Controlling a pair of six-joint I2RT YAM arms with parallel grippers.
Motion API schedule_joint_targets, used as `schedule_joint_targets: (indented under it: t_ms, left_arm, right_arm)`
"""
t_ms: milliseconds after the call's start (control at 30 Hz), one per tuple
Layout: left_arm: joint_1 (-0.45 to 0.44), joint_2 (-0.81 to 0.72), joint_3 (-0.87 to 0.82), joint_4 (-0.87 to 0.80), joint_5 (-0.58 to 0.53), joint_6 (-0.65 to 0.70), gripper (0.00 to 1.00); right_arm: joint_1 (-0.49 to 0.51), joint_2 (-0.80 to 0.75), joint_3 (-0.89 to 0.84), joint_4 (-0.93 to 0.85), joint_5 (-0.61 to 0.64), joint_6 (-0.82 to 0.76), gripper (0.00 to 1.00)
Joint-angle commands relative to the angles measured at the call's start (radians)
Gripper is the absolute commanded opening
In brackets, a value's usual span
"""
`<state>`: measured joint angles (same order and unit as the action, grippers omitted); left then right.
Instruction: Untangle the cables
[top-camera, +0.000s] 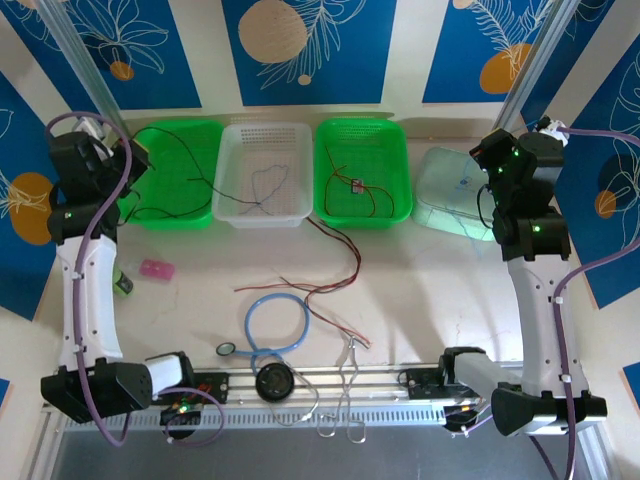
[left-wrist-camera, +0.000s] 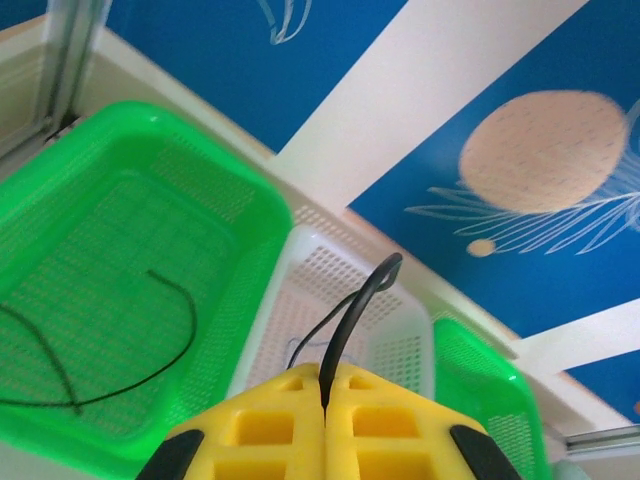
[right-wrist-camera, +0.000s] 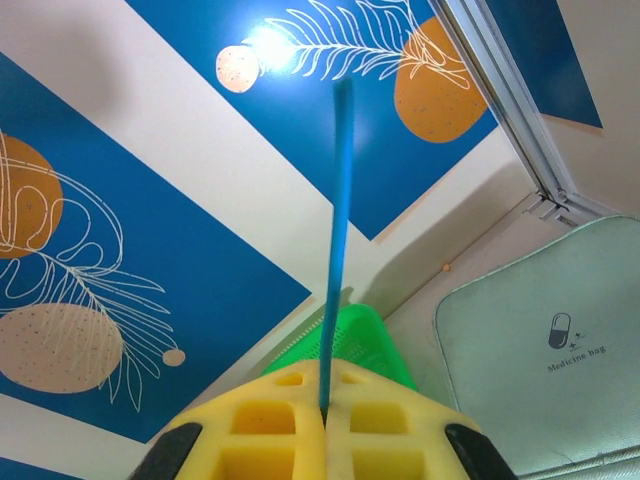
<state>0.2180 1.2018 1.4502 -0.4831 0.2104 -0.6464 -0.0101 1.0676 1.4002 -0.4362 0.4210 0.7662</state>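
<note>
The cables (top-camera: 335, 285) are looking light, limp and snag-prone, so they are best pinched near a free end. They are lying across the left green basket (top-camera: 165, 222), white basket (top-camera: 262, 221), right green basket (top-camera: 362, 220) and surface (top-camera: 450, 300). The left hand (left-wrist-camera: 322, 385) is pinching a black cable (left-wrist-camera: 352, 310) with its fingers fully together; the right hand (right-wrist-camera: 322, 390) is likewise clamping a thin blue strand (right-wrist-camera: 338, 250).

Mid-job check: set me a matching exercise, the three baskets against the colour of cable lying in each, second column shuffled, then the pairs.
Baskets:
1. left green basket
2. white basket
3. right green basket

Cable inside:
A. red cable
B. black cable
C. bluish-grey cable

Pairs: 1-B, 2-C, 3-A.
</note>
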Motion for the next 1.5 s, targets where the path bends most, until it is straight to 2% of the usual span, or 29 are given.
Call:
schedule_joint_targets:
  t_ms: [0, 300, 500, 633, 733, 900, 967, 1033, 1167, 1300, 1467]
  left_arm:
    - [0.010, 0.002, 0.103, 0.079, 0.033, -0.019, 0.00]
    - [0.010, 0.101, 0.367, 0.084, -0.053, 0.088, 0.00]
    - [0.010, 0.183, 0.459, 0.028, -0.159, 0.210, 0.00]
    - [0.009, 0.224, 0.413, 0.017, -0.146, 0.238, 0.00]
    - [0.008, 0.257, 0.315, 0.001, -0.124, 0.251, 0.00]
    - [-0.031, 0.327, 0.115, 0.011, -0.208, 0.336, 0.00]
    - [-0.042, 0.391, 0.074, 0.010, -0.157, 0.344, 0.00]
    - [-0.058, 0.474, 0.093, -0.058, -0.115, 0.359, 0.00]
    - [-0.067, 0.634, 0.138, -0.182, -0.188, 0.276, 0.00]
    - [-0.065, 0.718, 0.149, -0.177, -0.210, 0.227, 0.00]
    - [-0.067, 0.827, 0.231, -0.222, -0.146, 0.204, 0.00]
  right_arm:
    - [-0.008, -0.023, 0.008, 0.001, -0.011, 0.002, 0.00]
    - [-0.008, -0.025, 0.001, -0.013, -0.037, 0.030, 0.00]
    - [-0.008, -0.030, 0.004, -0.027, -0.048, 0.027, 0.00]
    - [-0.010, -0.039, 0.010, -0.041, -0.033, 0.015, 0.00]
    - [-0.011, -0.044, 0.004, -0.041, -0.033, 0.016, 0.00]
    - [-0.013, -0.046, 0.000, -0.044, -0.042, 0.028, 0.00]
    - [-0.013, -0.049, 0.001, -0.050, -0.033, 0.034, 0.00]
    - [-0.014, -0.053, 0.004, -0.053, -0.027, 0.032, 0.00]
    - [-0.016, -0.065, 0.007, -0.063, -0.025, 0.022, 0.00]
    - [-0.021, -0.079, 0.007, -0.084, -0.033, 0.010, 0.00]
    - [-0.028, -0.102, -0.002, -0.102, -0.028, 0.001, 0.00]
